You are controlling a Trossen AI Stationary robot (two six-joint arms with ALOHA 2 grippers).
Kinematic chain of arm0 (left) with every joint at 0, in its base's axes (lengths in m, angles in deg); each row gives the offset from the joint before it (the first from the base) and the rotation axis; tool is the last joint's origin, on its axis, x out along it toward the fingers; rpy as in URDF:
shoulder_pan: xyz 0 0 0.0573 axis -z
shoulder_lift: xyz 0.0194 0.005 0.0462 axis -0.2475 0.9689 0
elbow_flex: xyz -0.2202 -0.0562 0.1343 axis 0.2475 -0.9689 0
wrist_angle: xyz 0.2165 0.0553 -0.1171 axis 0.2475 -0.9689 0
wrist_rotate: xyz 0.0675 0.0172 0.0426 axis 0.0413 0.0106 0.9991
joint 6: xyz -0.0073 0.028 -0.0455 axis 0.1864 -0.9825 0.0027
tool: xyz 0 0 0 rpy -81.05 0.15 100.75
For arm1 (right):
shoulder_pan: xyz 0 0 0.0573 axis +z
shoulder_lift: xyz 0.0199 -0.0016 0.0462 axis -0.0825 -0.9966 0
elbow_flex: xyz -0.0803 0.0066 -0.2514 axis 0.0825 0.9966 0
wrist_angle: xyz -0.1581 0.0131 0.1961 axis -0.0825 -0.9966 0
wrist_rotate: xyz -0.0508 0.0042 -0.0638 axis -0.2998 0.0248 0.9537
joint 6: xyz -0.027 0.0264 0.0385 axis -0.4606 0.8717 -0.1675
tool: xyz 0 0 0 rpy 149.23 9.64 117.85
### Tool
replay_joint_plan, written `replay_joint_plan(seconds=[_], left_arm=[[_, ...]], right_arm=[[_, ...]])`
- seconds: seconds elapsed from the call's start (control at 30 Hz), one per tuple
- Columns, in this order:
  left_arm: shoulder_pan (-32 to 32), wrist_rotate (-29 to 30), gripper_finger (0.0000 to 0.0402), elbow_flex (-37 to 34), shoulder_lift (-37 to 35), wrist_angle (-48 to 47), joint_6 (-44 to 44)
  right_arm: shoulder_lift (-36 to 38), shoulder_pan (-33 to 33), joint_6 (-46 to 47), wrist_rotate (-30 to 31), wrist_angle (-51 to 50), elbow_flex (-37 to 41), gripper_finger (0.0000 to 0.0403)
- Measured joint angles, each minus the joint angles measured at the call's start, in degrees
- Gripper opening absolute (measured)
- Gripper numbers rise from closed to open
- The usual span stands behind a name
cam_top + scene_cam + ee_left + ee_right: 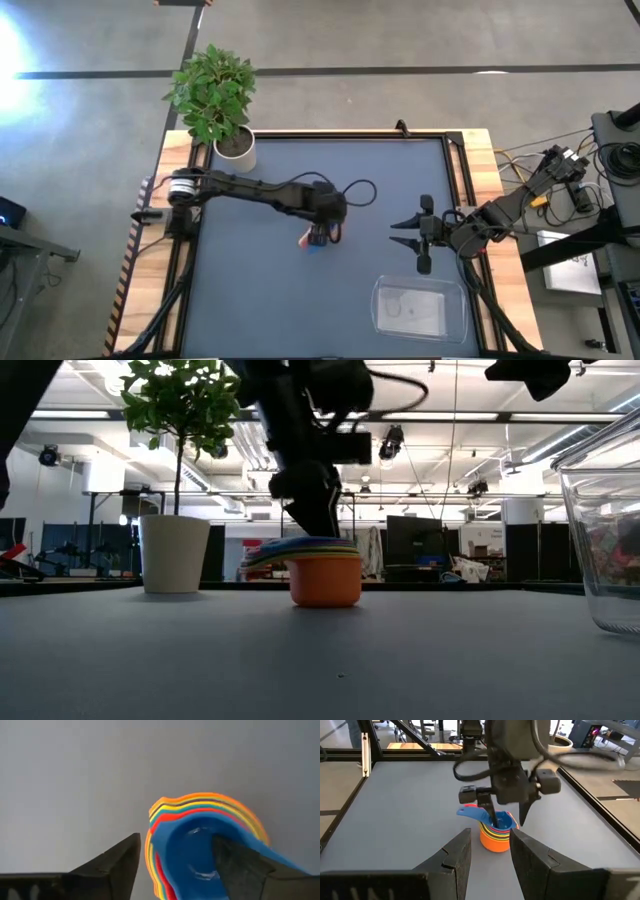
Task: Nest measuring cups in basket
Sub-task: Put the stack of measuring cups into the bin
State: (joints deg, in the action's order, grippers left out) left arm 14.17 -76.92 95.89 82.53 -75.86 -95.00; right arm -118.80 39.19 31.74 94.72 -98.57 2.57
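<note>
Measuring cups (pixel 495 834): nested stack, mid-bench, well apart from basket (pixel 420 307). Light, stiff, slick plastic; likely tips easily. Left pincer (pixel 175 865) spread, straddling rim. Best hold: rim. Right pincer (pixel 412 237) spread, waiting nearby.

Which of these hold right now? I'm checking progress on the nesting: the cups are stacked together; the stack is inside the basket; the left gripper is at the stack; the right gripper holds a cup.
1. The measuring cups are stacked together. True.
2. The stack is inside the basket. False: it stands on the table, apart from the basket.
3. The left gripper is at the stack. True: one finger reaches into the top blue cup.
4. The right gripper holds a cup. False: it is open and empty.
</note>
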Motion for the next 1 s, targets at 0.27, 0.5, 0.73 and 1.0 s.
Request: replay_joint_plan(seconds=[0.27,0.5,0.73,1.0], left_arm=[[-0.8,-0.1,0.0169,11.7,8.5,-12.4,8.3],[-2.7,-0.6,0.0129,16.1,11.3,-15.5,24.5],[-4.7,-3.0,0.0066,15.8,11.3,-18.2,40.0],[-4.1,-2.4,0.0079,16.1,10.3,-18.4,41.8]], right_arm=[[0.0,0.0,-0.2,0.0,-0.2,0.0,0.0123],[0.1,0.0,-0.7,-1.1,-0.3,0.0,0.0123],[0.1,0.0,-0.9,-1.5,-0.3,0.0,0.0123],[0.1,0.0,-0.7,-3.1,-0.3,0.0,0.0123]])
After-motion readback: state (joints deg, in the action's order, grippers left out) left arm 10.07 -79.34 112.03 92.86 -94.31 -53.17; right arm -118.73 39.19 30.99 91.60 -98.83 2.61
